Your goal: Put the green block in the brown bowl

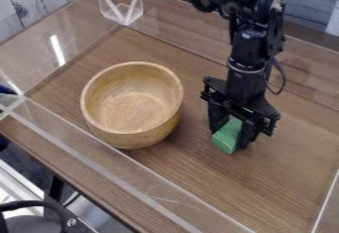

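Observation:
The green block [233, 135] stands on the wooden table to the right of the brown bowl [133, 102]. My black gripper [239, 124] comes straight down over the block, its two fingers shut on the block's upper part, one on each side. The block's lower end touches the tabletop. The bowl is round, light wood, with nothing inside, about a hand's width left of the gripper.
Clear acrylic walls [79, 168] fence in the table along the front and left. A small clear stand [122, 7] sits at the back left corner. Bare wood lies in front of and right of the block.

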`<action>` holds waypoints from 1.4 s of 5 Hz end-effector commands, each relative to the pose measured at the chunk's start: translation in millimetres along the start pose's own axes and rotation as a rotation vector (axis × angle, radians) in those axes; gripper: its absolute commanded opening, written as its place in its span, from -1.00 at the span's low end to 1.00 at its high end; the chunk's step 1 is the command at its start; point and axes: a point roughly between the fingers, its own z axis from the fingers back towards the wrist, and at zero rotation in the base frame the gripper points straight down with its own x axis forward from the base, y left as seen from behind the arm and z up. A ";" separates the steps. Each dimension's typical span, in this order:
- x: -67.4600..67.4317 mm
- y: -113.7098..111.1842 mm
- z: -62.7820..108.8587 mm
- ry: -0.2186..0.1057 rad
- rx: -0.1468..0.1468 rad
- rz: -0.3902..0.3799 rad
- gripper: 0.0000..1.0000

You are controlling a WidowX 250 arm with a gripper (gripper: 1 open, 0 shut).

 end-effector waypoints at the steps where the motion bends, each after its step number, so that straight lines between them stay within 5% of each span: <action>1: -1.5 1.5 6.4 -0.018 -0.008 -0.006 -1.00; 7: -2.1 -0.3 5.6 -0.001 -0.015 -0.014 -1.00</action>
